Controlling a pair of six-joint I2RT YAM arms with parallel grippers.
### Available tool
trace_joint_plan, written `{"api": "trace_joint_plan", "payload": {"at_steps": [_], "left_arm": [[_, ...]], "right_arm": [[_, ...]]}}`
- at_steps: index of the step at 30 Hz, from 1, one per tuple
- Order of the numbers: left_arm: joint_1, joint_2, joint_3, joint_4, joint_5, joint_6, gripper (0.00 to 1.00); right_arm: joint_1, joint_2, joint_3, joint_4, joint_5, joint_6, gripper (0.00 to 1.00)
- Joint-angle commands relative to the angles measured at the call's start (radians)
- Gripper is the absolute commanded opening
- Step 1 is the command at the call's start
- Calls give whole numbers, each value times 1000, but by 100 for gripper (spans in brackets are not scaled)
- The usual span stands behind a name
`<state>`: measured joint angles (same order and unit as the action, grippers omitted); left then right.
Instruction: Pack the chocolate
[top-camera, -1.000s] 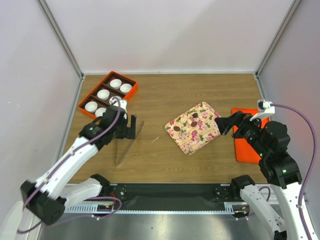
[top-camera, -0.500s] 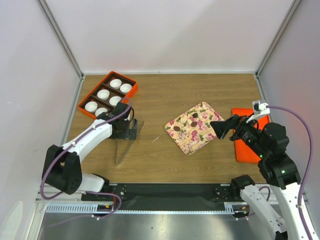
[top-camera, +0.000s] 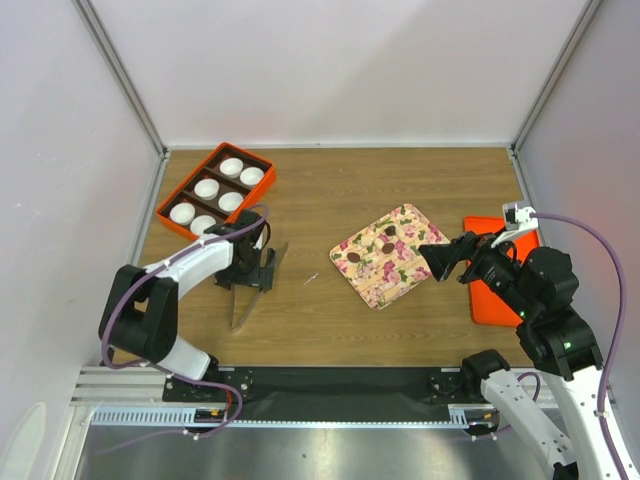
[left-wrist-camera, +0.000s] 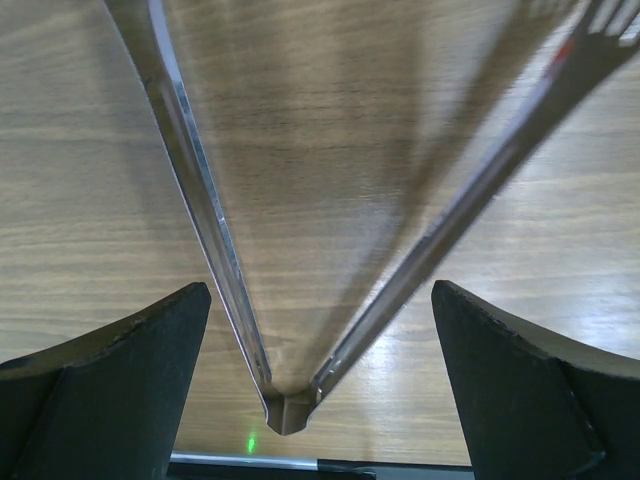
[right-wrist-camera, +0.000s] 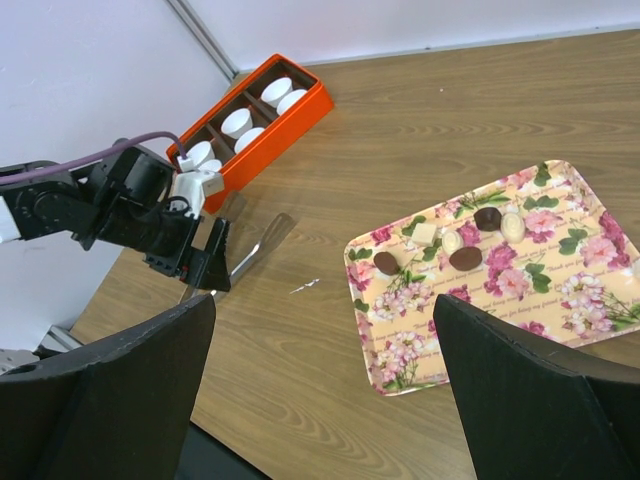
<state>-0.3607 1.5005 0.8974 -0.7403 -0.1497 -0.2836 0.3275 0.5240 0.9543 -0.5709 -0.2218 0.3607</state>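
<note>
Okay so my left gripper (left-wrist-camera: 320, 290) sits wide apart over the tongs (left-wrist-camera: 200, 220) on the table (top-camera: 330, 190), right gripper (top-camera: 438, 260) also spread, hovering near the tray (right-wrist-camera: 400, 350) with the chocolate (right-wrist-camera: 465, 258)

Lab cell, white panel walls (top-camera: 340, 70)

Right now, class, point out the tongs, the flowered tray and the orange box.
metal tongs (left-wrist-camera: 288, 408): left wrist view, hinge end.
flowered tray (right-wrist-camera: 405, 355): right wrist view, bare near corner.
orange box (right-wrist-camera: 285, 130): right wrist view, outer side wall.
</note>
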Motion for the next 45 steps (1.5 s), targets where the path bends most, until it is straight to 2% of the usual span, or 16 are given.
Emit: {"api": "trace_joint_plan", "payload": {"at_steps": [1,7,12,21,35,45], "left_arm": [[14,20,-8,31,12,31,100],[17,79,-8,58,33,44,98],[8,78,-8,82,104,49,88],[-116,61,24,139,127,0,85],[-126,-56,-103,260,104,-121,96],[-172,-72,-152,257,53,-141,98]], "right_arm": [[7,-7,32,14,10,-25,100],[8,-7,27,19,15,-25,100],[5,-7,23,17,21,-26,100],[7,8,24,19,15,-28,100],[7,14,21,16,9,-19,100],[5,19,9,17,13,-23,100]]}}
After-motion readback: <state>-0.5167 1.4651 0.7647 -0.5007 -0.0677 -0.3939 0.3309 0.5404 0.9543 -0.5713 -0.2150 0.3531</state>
